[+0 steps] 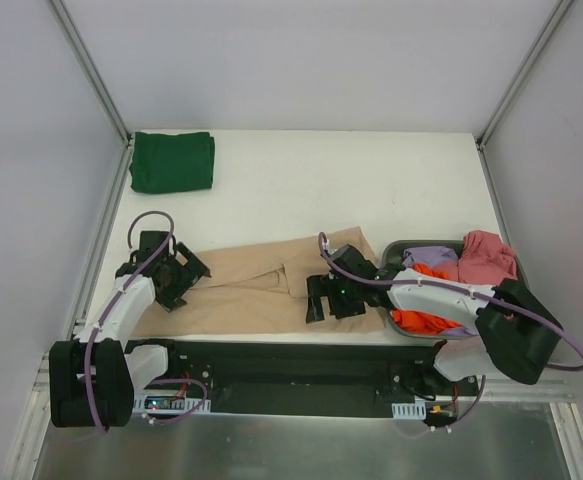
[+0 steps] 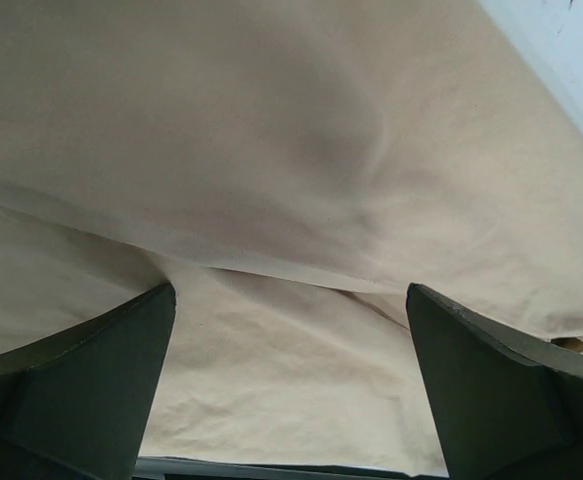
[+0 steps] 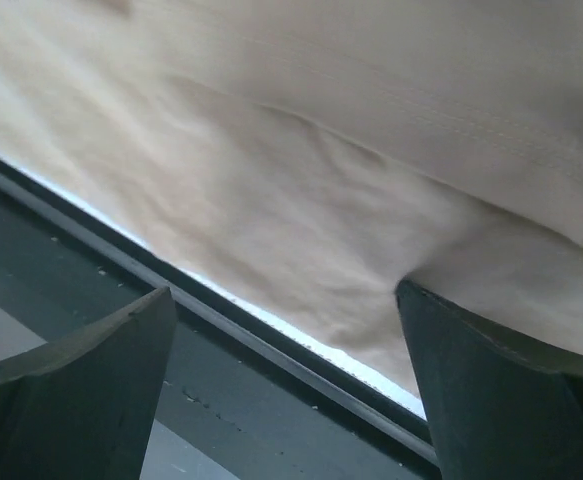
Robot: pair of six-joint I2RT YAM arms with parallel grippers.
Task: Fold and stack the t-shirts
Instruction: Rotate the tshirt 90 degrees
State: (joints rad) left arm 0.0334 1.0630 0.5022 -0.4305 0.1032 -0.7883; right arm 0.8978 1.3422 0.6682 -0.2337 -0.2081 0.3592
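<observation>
along the near edge of the table (image 1: pixel 371 180), both arms bend low over the beige t-shirt (image 1: pixel 256 290), which lies spread out and partly folded. the left gripper (image 1: pixel 176 278) hangs over its left end, jaws spread wide and gripping nothing. the right gripper (image 1: pixel 326 298) hangs over the shirt's near hem, equally wide and empty. the folded green t-shirt (image 1: pixel 171 162) lies well apart at the far left corner.
</observation>
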